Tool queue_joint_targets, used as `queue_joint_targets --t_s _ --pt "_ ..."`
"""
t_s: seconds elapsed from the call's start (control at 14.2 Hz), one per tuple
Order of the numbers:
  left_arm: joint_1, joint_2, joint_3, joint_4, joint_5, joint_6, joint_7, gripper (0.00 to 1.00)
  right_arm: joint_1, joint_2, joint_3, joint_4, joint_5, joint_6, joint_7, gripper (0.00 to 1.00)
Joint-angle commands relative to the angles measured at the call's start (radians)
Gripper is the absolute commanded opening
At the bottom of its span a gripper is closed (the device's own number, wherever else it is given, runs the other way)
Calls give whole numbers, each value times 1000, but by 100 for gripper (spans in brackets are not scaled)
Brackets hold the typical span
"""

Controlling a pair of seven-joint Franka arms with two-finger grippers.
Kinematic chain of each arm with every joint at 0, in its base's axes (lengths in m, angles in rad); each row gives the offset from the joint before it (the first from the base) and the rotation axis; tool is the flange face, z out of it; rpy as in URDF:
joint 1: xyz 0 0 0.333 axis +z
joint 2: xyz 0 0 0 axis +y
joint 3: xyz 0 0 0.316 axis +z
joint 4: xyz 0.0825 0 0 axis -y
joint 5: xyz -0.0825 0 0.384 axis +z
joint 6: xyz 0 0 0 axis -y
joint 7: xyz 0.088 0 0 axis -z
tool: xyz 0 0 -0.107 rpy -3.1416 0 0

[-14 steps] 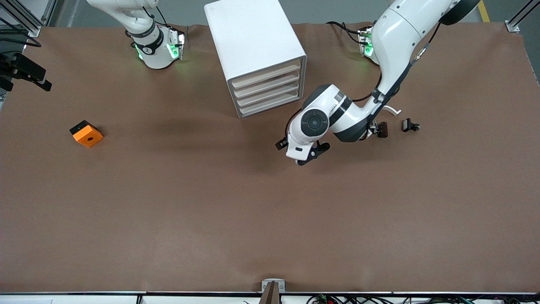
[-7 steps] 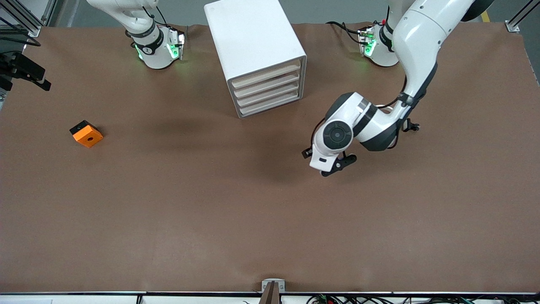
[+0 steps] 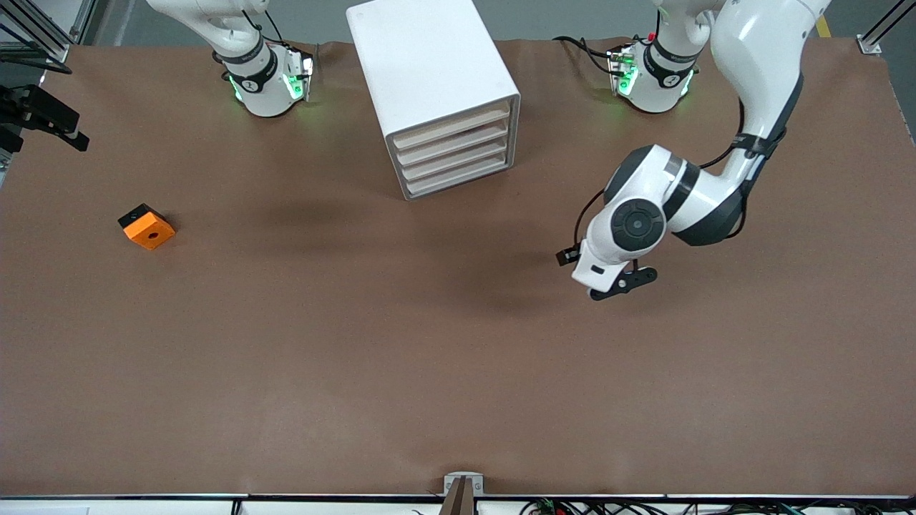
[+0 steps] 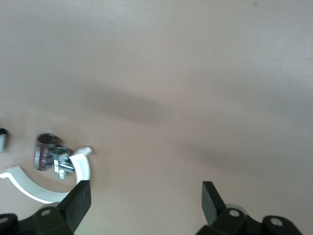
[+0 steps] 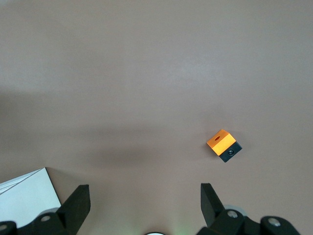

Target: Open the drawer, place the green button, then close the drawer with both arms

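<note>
A: Beside cabinet [image 3: 436,93], toward left arm's end: left gripper [image 4: 144,203], over bare table [image 3: 429,372], jaws spread wide, nothing held.

B: Drawer [image 3: 458,177]?

A: Lowest of four, shut, flush w/ the rest. Not yet opened.

B: Button?

A: Can't confirm. Small dark parts [image 4: 51,157] by a white curved piece [image 4: 29,183], left wrist view only; no green cap seen.

B: Right gripper [image 5: 144,203]?

A: Waiting, high over table, wide open, empty. Orange block [image 3: 147,227] well off toward its end; prob. irrelevant.

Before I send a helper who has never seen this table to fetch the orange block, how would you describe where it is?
Start at the white cabinet standing near the robots' bases. Go toward the right arm's end of the table and somewhat nearer the front camera: the orange block sits there alone on the brown mat. It is the only orange thing, with a round hole on top and one black side.
</note>
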Motion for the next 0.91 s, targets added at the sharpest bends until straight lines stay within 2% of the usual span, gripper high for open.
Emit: queue_joint_targets --t_s 0.0,0.21,0.49,0.63,0.84 --pt "68 -79 -38 -65 3 -4 69 100 -1 -30 0 -29 9 4 1 100" --pt "139 -113 -73 -95 1 -10 164 100 -10 -30 -2 -29 8 4 -1 100" --pt "127 -150 -49 -113 -29 -10 245 100 -12 -30 -3 -29 8 -5 1 100" --pt "64 -167 29 -115 -46 -12 282 100 -12 -30 -3 -29 8 -6 2 100" --pt "-74 -190 199 -115 -85 -29 365 100 -12 -30 -3 -29 8 -15 13 100"
